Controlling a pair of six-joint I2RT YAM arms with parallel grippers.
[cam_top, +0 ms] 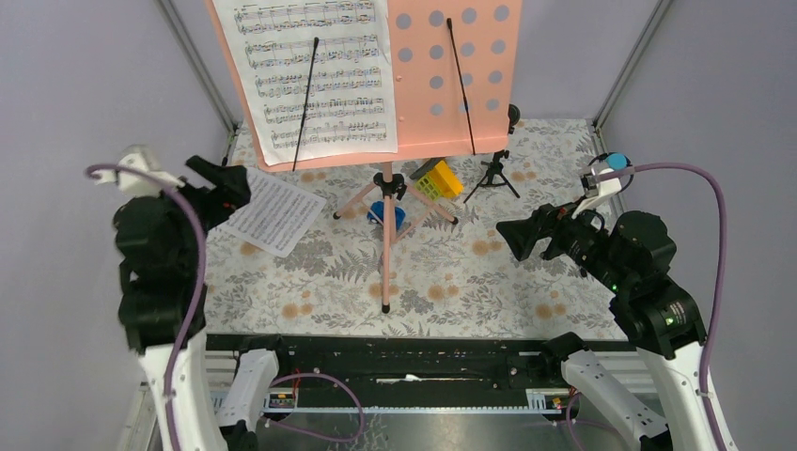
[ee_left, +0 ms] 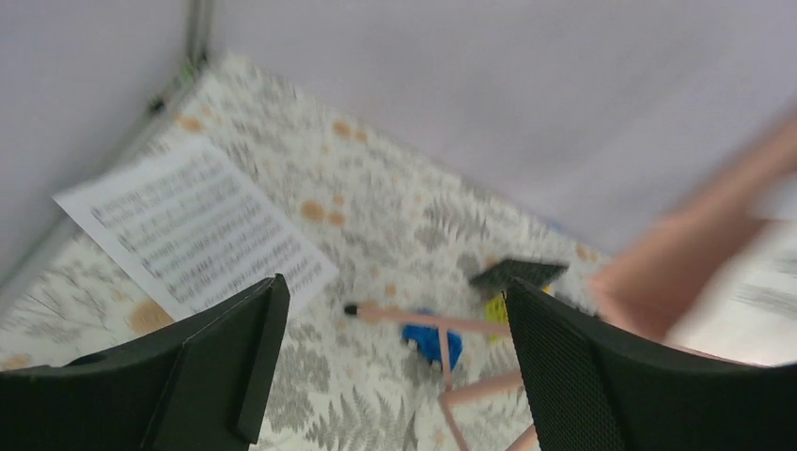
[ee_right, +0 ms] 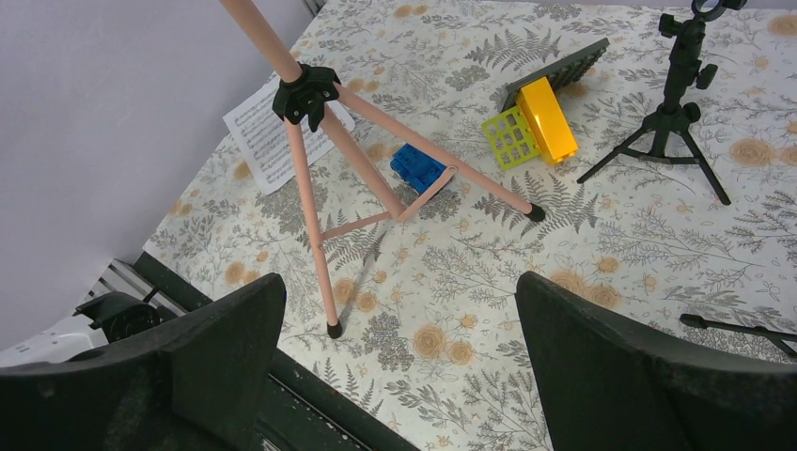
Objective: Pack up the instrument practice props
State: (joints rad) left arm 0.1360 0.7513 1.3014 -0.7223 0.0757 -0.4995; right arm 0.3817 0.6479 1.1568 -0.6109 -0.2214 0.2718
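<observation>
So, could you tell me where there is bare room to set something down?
Bare cloth lies between the stand's front leg and the right gripper, and on the near side of the loose sheet. Crowded around the stand's back legs: blue car, yellow block, mic tripod.

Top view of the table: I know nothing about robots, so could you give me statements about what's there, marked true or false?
1. The pink perforated music stand stands upright on its tripod legs. True.
2. All the music is on the stand. False: one white sheet-music page rests on it, a second page lies flat on the floral table cover near the left gripper.
3. The small blue toy car sits between the stand's legs. True.
4. The right gripper is clamped on something. False: it is open and empty.
5. The small black tripod stands upright. True.
</observation>
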